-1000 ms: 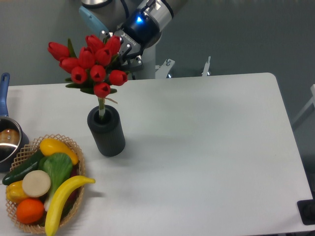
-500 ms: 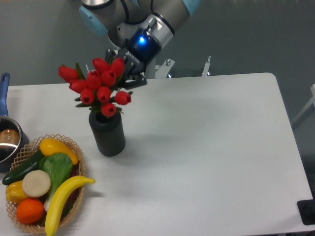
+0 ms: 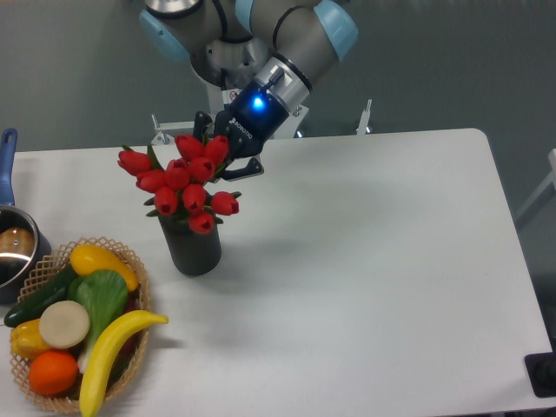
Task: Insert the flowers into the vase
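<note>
one bunch of flowers (image 3: 184, 181) seated in the vase (image 3: 193, 248), heads covering its mouth; gripper (image 3: 222, 149) behind the blooms, pinching them at the upper right; basket (image 3: 130, 261) left of vase.

Single fixed view, high in front of the table (image 3: 365, 261), angled downward toward the grey back wall. Middle distance: tabletop cut off at left edge, arm base cut off at top edge. Basket (image 3: 130, 347) at lower left corner, vase (image 3: 193, 248) left of centre.
</note>
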### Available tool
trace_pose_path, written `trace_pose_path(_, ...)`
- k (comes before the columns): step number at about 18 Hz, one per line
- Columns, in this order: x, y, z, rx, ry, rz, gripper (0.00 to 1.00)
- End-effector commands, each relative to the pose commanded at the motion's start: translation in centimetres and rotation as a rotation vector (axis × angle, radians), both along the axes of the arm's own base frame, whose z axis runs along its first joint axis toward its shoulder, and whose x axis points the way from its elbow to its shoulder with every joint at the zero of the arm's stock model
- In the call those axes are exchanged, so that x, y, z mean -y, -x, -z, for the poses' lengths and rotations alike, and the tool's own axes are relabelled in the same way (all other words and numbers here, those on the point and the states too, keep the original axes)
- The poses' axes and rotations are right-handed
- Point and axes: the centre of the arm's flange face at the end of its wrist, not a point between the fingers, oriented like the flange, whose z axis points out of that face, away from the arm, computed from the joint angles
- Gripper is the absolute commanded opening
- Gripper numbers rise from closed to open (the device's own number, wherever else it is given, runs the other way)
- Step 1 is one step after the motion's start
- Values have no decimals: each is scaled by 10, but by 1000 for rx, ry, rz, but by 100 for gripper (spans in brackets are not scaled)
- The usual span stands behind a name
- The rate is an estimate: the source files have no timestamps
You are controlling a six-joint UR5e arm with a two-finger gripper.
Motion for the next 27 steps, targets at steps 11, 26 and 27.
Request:
trace_pose_path(11,-11,-18,21,14,65,44,42)
trace_pose_path(26,4,-28,14,-92,170,19,100)
trace_pose_path(27,7,-28,13,-95,171,13,100)
